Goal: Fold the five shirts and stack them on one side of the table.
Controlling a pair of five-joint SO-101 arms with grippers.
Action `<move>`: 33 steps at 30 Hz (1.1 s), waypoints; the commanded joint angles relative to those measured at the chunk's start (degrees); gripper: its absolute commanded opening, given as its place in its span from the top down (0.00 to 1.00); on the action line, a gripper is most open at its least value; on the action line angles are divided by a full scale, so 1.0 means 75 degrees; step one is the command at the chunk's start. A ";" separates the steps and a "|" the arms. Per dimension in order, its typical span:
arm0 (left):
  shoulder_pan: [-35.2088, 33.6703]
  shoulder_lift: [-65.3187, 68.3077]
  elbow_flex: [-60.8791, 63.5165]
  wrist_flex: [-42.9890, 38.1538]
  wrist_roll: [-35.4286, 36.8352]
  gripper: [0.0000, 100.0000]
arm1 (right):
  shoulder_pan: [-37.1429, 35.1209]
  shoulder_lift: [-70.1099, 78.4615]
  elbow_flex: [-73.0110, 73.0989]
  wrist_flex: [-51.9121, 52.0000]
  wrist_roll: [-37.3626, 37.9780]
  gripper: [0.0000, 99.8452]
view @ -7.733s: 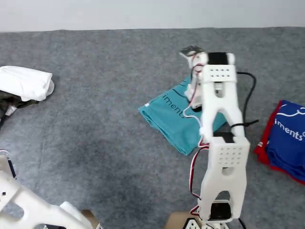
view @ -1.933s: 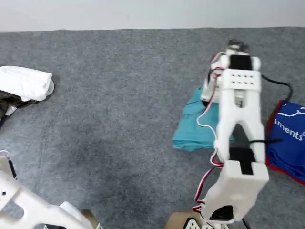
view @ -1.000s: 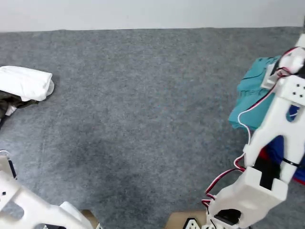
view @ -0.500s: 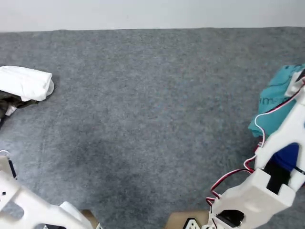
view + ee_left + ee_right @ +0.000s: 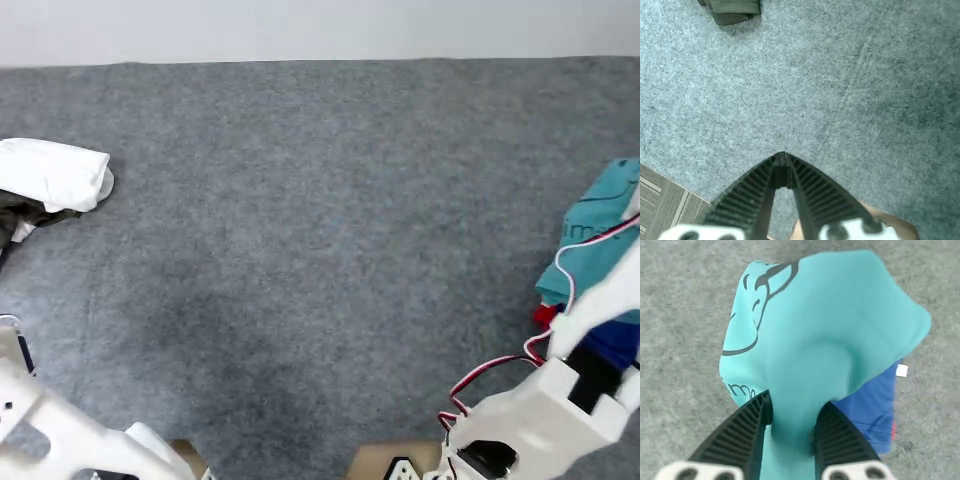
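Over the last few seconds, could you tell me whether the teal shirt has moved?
Yes: held by the right gripper, the teal shirt travelled from mid-table rightward, over the blue shirt.

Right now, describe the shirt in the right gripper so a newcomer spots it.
Go to the right edge of the grey table. The right gripper pinches a teal shirt over a blue shirt; it alone is teal, with dark line print.

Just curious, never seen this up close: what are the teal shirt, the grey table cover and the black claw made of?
Teal shirt: soft matte knit, likely cotton; it drapes and bunches. Table cover: felt or carpet, by its fuzzy nap. Right claw: seemingly matte black plastic, ribbed.
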 commanded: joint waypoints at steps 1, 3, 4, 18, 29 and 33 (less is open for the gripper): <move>0.0047 -0.0152 -0.0229 0.0000 -0.0035 1.00 | 0.0287 -0.0428 -0.0410 0.0053 0.0094 0.99; 0.0047 -0.0152 -0.0229 0.0000 -0.0035 1.00 | 0.0369 -0.0369 -0.0363 0.0029 0.0188 0.99; 0.0047 -0.0152 -0.0229 0.0000 -0.0035 1.00 | 0.0416 -0.0275 -0.0363 0.0018 0.0270 0.99; 0.0047 -0.0152 -0.0217 0.0000 -0.0035 1.00 | 0.1448 0.2690 -0.0399 -0.1483 0.1067 0.99; 0.0047 -0.0152 -0.0205 0.0000 -0.0035 1.00 | 0.1811 0.3253 -0.0399 -0.1952 0.2473 0.89; 0.0047 -0.0152 -0.0205 0.0000 -0.0035 1.00 | 0.1940 0.2878 -0.0410 -0.1799 0.2274 0.73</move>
